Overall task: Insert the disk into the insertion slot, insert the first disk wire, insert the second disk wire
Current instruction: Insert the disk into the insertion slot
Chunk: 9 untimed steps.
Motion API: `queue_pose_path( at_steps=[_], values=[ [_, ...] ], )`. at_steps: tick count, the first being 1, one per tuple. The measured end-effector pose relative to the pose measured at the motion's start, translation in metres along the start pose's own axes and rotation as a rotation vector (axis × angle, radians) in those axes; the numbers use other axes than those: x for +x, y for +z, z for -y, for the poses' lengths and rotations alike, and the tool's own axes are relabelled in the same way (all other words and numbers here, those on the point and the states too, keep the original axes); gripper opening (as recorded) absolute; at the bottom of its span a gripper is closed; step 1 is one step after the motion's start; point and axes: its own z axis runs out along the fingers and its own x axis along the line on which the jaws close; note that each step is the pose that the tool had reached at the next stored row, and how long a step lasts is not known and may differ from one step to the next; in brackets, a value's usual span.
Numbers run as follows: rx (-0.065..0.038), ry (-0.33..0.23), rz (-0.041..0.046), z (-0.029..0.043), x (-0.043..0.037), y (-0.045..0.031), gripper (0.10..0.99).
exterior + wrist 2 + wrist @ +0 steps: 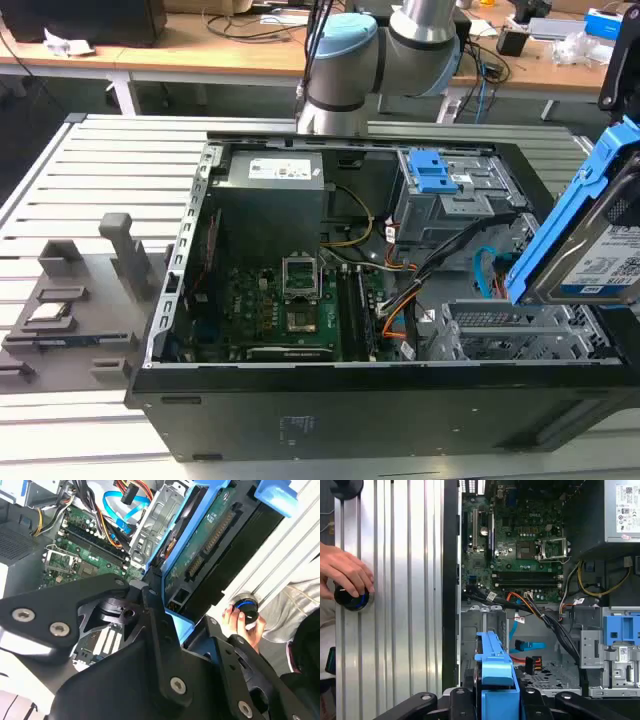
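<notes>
Flat silver hard drive (598,250) with white label, in its bright blue plastic carrier: up in the air and tilted, at the exterior view's right end of the open black computer case (300,410). It hangs above the silver perforated sheet-metal drive cage (500,330), clear of it and not inserted.

Black gripper (496,700): clamped on the carrier, one finger on each long side in the first wrist view. In the second wrist view the drive's green circuit-board underside faces the camera.

The exterior view cuts off the drive's far end and most of the gripper. The carrier partly hides the cage mouth in the first wrist view.

On the grooved aluminium surface (100,160) beside the case, a person's hand (345,570) touches a black knob with a blue ring (352,599).
</notes>
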Motion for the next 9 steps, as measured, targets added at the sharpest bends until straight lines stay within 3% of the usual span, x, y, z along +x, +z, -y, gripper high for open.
queue_pose_path(
  at_steps=[2, 9],
  values=[
    [0.000, 0.000, 0.0000, -0.0056, 0.0000, 0.0091, 0.369],
    [0.000, 0.000, 0.0001, -0.0161, -0.0064, 0.0136, 0.369]
  ],
)
